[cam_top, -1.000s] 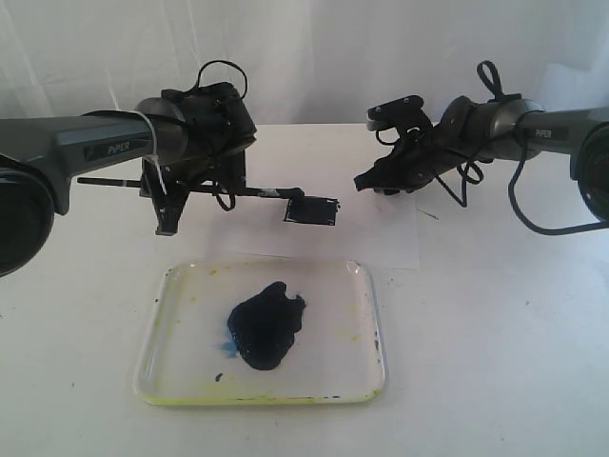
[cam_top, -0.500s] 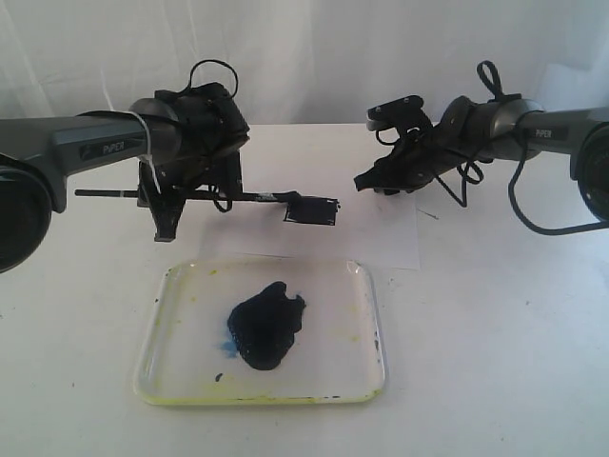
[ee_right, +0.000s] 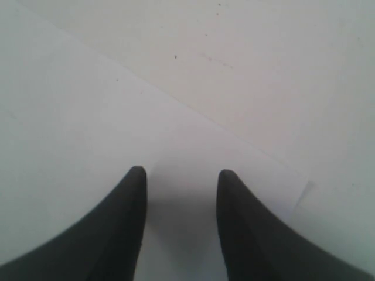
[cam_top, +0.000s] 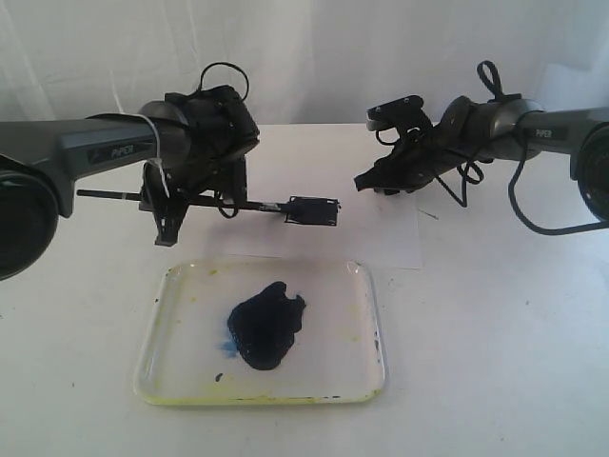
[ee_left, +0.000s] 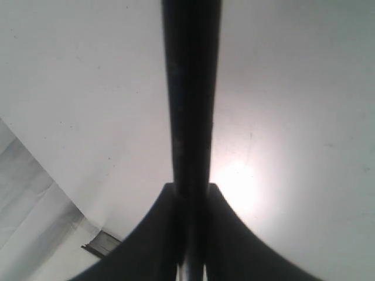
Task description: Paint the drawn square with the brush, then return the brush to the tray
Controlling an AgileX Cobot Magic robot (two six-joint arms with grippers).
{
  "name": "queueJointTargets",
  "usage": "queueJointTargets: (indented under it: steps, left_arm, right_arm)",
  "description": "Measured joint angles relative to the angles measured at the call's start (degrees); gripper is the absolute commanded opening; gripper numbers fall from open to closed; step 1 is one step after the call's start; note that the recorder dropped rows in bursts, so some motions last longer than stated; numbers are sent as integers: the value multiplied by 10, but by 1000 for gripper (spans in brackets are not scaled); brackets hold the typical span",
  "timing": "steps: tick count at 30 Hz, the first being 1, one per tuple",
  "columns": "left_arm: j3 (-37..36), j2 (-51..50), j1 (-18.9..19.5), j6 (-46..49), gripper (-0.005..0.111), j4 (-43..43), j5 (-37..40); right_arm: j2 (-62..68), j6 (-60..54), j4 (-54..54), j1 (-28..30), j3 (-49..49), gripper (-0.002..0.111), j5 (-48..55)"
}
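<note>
Exterior view: clear rectangular plastic tray (cam_top: 373, 328) w/ rounded corners, yellow-stained, holds a dark navy paint blob (cam_top: 266, 327). Behind tray, on white paper sheet (cam_top: 381, 238), small drawn square (cam_top: 314, 210) is filled dark. Long thin black brush (cam_top: 109, 194) sits level, tip at the square's edge. Left gripper (ee_left: 188, 187) clamped on brush handle. Right gripper (ee_right: 180, 172) behind tray over paper, jaws apart, empty. White table (cam_top: 495, 333), white curtain (cam_top: 333, 48) at back.

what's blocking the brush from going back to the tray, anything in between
Nothing visible. The left gripper holds the brush above the paper, past the far rim of the tray; only flat paper and table lie between. The tray carries just a dark paint blob.
</note>
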State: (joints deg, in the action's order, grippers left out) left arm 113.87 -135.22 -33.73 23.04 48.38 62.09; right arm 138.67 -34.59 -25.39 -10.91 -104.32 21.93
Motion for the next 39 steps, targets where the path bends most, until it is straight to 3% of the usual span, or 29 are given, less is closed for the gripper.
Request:
queueJointTargets:
  steps: [39]
  left_arm:
    - [0,16,-17,15,0,15,23]
  right_arm:
    - [0,0,0,0,0,38,0]
